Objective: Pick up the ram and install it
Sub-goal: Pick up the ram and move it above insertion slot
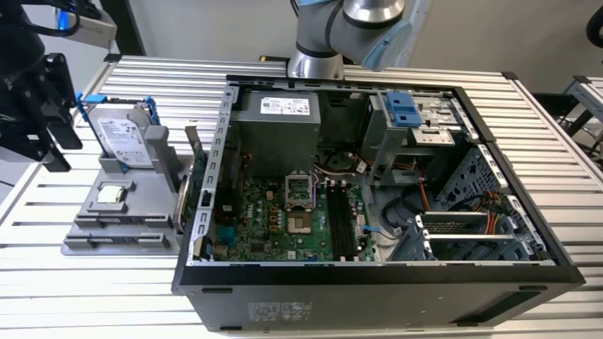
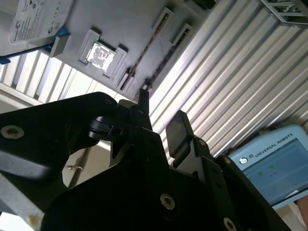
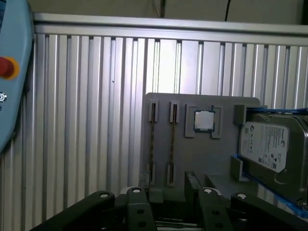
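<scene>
Black two-finger gripper (image 2: 160,108): fingers spread, nothing between them. In the exterior view it hangs at the view's left edge, off the slatted aluminium table (image 1: 556,141), beside the silver hard drive in a blue frame (image 1: 123,138). Silver-and-blue arm joint (image 1: 377,25) sits behind the open black computer case (image 1: 377,296). Ram (image 3: 172,142), a thin narrow circuit-board stick seen edge-on, stands in a slot of the grey holder tray (image 3: 216,159). Second stick (image 3: 153,144) just beside it, small square silver processor chip (image 3: 204,120) near. Gripper isn't touching the ram.
</scene>
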Controlling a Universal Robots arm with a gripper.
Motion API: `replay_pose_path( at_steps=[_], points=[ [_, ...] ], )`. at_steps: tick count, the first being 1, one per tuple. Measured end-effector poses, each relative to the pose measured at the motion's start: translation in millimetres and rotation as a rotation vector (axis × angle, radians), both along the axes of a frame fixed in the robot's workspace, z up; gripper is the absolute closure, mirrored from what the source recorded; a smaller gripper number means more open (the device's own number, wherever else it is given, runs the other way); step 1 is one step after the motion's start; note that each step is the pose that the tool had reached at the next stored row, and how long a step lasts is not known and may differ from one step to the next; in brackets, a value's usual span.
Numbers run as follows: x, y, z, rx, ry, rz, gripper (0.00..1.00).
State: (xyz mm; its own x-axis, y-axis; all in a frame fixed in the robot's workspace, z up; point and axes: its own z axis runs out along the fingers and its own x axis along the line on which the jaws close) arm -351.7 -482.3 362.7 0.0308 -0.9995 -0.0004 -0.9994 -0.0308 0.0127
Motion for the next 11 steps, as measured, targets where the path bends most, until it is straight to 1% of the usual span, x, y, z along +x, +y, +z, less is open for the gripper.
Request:
replay_pose_path(
  at_steps=[11],
  points=[
    [0.0,0.0,-8.6,0.0,0.0,0.0,0.0]
  ],
)
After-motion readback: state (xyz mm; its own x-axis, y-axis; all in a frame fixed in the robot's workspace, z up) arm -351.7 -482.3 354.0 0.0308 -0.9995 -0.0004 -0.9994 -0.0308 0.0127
